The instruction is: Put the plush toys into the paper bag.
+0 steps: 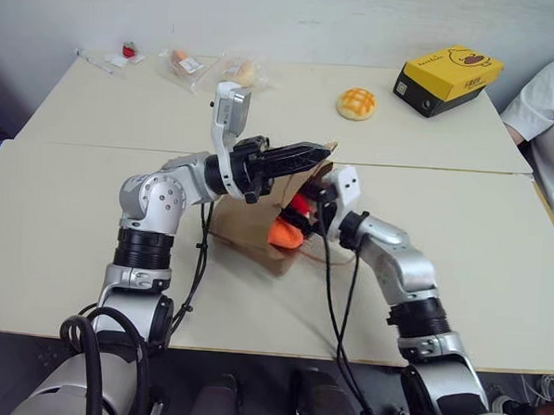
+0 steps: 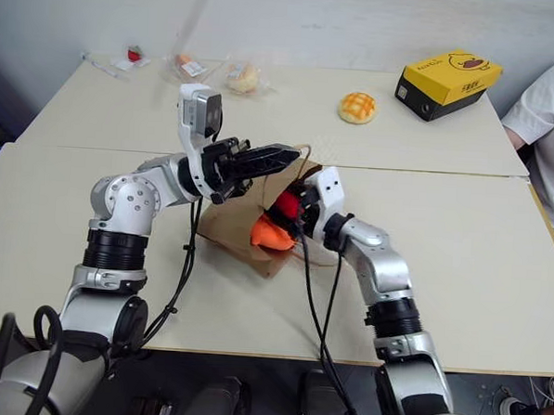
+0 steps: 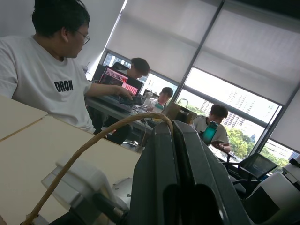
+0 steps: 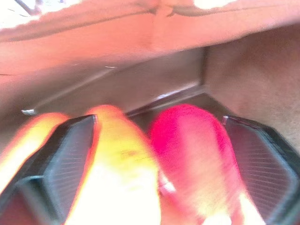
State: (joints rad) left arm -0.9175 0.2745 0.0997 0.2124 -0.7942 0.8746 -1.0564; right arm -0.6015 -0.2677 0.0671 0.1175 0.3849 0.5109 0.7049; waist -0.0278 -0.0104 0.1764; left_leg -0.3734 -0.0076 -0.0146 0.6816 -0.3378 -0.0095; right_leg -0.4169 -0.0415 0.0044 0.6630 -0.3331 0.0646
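Right pincer (image 4: 154, 154): spread wide around plush toys (image 1: 290, 225) inside paper bag (image 1: 248, 226). Left pincer (image 1: 303, 156): clamped on handle. Risk: toys snagging on withdrawal.

Right gripper (image 4: 159, 173): two dark ribbed fingers (image 4: 61, 164), spread wide apart, one at each side.
Orange plush toy (image 4: 119, 173): bright orange-yellow, lying between the fingers and against the one on its side, part of it showing beyond that finger.
Red plush toy (image 4: 197, 150): rounded, beside the orange one, touching it, close to the other finger.
Paper bag (image 4: 140, 70): brown inner walls and a floor crease behind both toys; the fingers and toys sit inside its mouth.
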